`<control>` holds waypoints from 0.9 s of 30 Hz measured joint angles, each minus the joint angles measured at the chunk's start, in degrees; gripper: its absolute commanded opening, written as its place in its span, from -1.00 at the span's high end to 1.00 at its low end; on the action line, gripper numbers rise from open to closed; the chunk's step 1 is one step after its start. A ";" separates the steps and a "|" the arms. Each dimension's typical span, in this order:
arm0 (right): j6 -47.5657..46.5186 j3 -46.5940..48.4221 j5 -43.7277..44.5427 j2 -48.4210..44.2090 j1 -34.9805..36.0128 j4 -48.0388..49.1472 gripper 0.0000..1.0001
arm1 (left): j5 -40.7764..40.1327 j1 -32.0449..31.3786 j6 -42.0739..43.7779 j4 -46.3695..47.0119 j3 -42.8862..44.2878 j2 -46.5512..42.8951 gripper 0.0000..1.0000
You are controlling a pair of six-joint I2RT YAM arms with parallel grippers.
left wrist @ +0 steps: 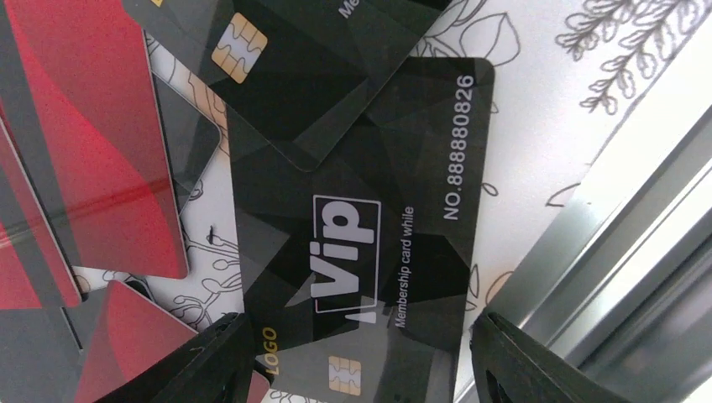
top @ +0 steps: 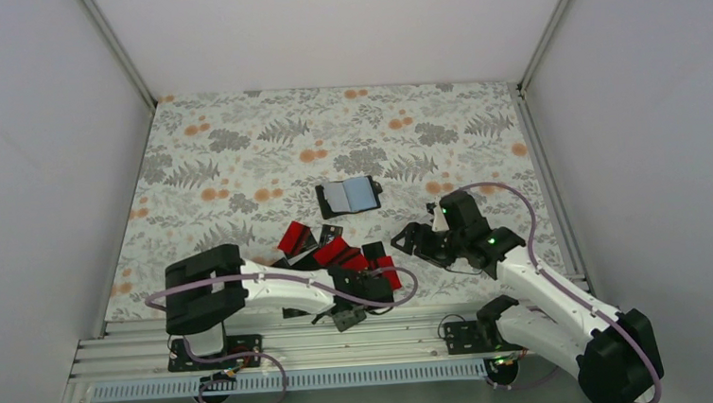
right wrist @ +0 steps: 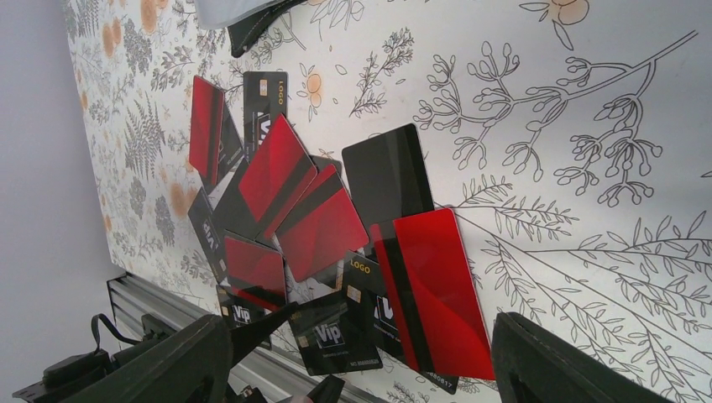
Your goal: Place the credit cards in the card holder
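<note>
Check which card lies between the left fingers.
The black VIP card numbered 888880826, face up beside the rail. The left fingers flank its chip end; the red cards lie off to the side.

The credit cards point(right wrist: 319, 227), some red and some black, lie overlapping on the flowered table point(right wrist: 546, 126), close to its edge with the metal rail point(right wrist: 143, 294). The right gripper point(right wrist: 357, 336) hangs above them, jaws wide apart. A corner of the card holder point(right wrist: 256, 23) shows at the top.
</note>
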 measured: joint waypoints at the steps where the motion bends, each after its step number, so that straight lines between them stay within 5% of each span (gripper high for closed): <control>1: 0.00 0.00 -0.02 0.00 0.00 0.00 -0.57 | -0.50 -0.13 -0.26 -0.28 0.26 0.35 -0.24; 9: -0.02 -0.02 -0.31 -0.07 0.00 -0.02 -0.57 | -3.43 -2.27 -1.64 -3.58 3.45 3.17 0.35; 27: -0.24 -0.09 -0.63 -0.07 0.00 0.13 -0.57 | 1.46 -0.26 0.63 -4.68 4.28 0.28 0.68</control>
